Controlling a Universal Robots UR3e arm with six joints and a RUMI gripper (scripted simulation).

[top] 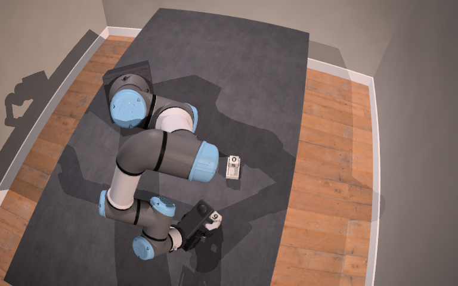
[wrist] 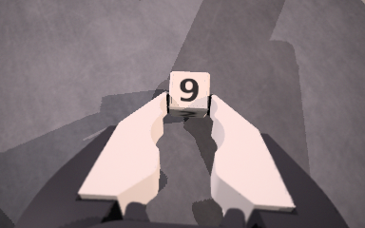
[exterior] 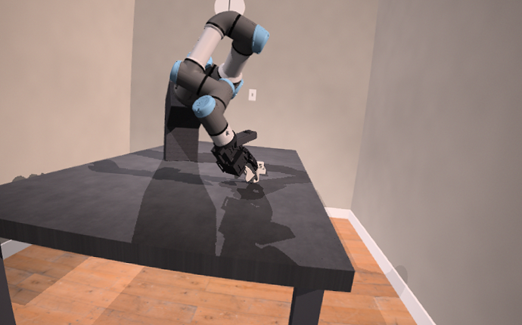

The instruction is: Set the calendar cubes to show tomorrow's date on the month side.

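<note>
A white cube (top: 214, 216) (wrist: 189, 81) is between the fingertips of my gripper (top: 212, 220) (exterior: 252, 176) (wrist: 188, 95), which is shut on it and tilted, low over the table. Its face with a 9 is upright in the wrist view; a shaded face below carries a digit too foreshortened to read surely. The small white tray (top: 232, 177) (exterior: 262, 172) stands beyond the gripper. A second cube (top: 234, 158) (exterior: 261, 165) sits at the tray's far end, with 0 on top and 5 on the side towards the exterior camera. The tray's near part holds no cube. The month's name is not readable.
The dark table (top: 250, 60) (exterior: 138, 211) carries the arm's base block (exterior: 182, 133) at the back left. The arm's blue-capped elbow (top: 204, 161) (exterior: 260, 39) is high up, left of the tray in the top view. The table's right edge lies to the right of the tray.
</note>
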